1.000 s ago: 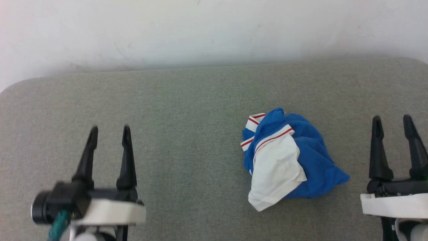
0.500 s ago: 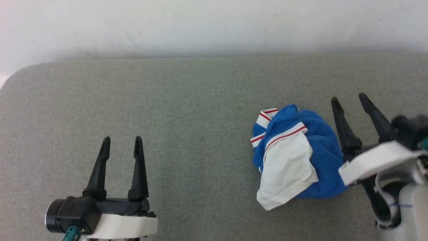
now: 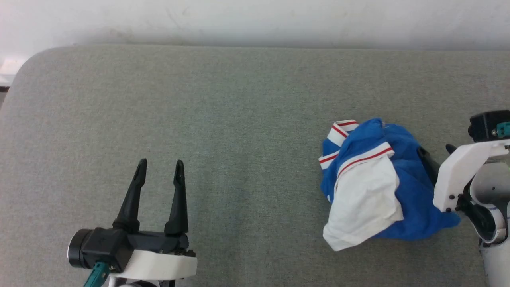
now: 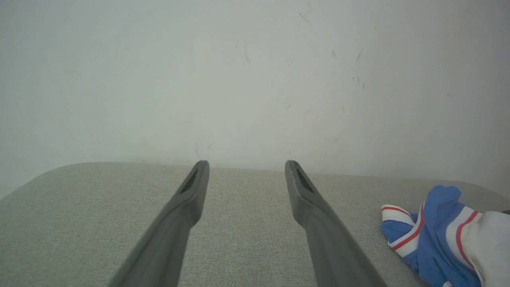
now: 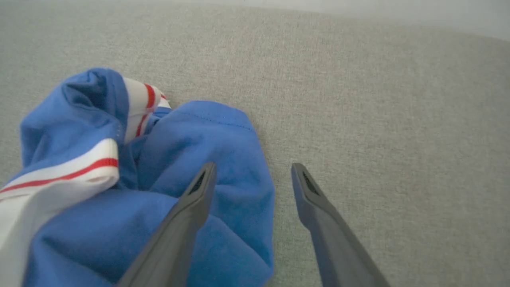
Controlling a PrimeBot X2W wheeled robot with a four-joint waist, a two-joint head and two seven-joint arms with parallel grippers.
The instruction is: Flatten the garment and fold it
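Here, at the left, the left gripper point(image 3: 160, 162) hovers with its two long dark fingers spread and empty over the grey woven tabletop point(image 3: 239, 99), well apart from the bright blue soft T-shirt point(image 3: 414, 191) bunched right of centre. At the shirt's right edge the right gripper point(image 5: 254, 165) is spread too, holding nothing: one finger over a blue fold, the other over bare tabletop. Closing there could, I judge, catch several layers at once, so the heap lifts as a lump instead of opening. The shirt is a crumpled mound — a white sleeve point(image 3: 364, 199) draped over it, with red-and-white striped trim point(image 3: 364, 160) along the seam.
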